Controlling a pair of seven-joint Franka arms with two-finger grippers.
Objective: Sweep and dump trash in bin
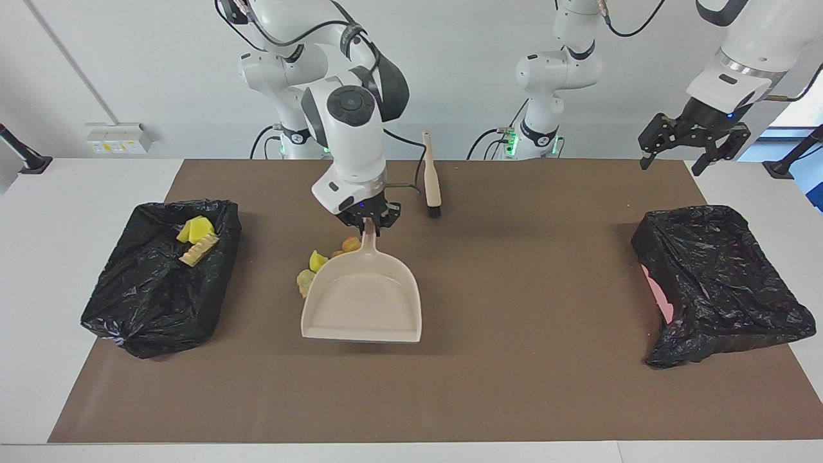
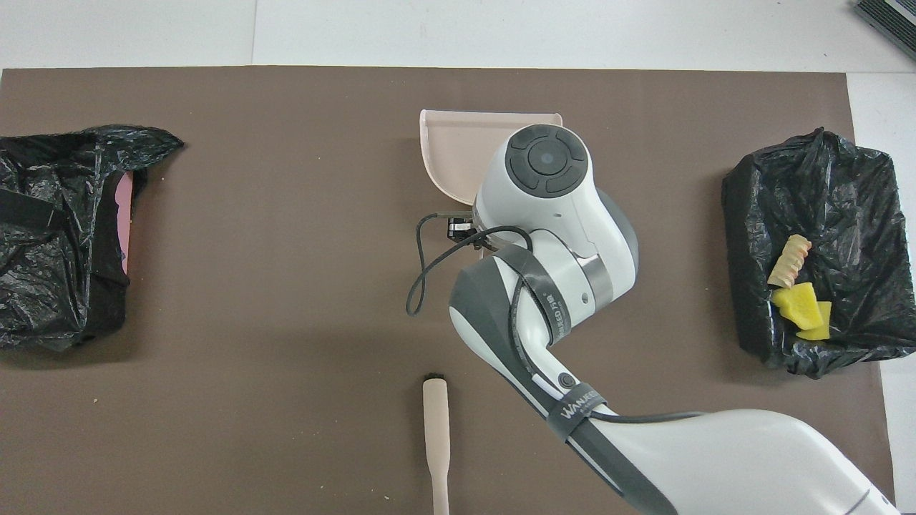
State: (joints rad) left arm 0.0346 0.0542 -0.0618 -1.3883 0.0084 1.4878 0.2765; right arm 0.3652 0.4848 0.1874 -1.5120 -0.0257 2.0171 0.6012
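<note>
I note the right gripper (image 1: 367,221) clamping the stiff beige dustpan (image 1: 363,302) by its handle; the sponge chunks (image 1: 316,262) look light and soft; the left gripper (image 1: 693,139) waits, wide open.

A brown mat (image 1: 514,360) is being carried by the white desk (image 1: 58,186). A wall socket (image 1: 119,137) is being shown on the wall near the right arm's end.
</note>
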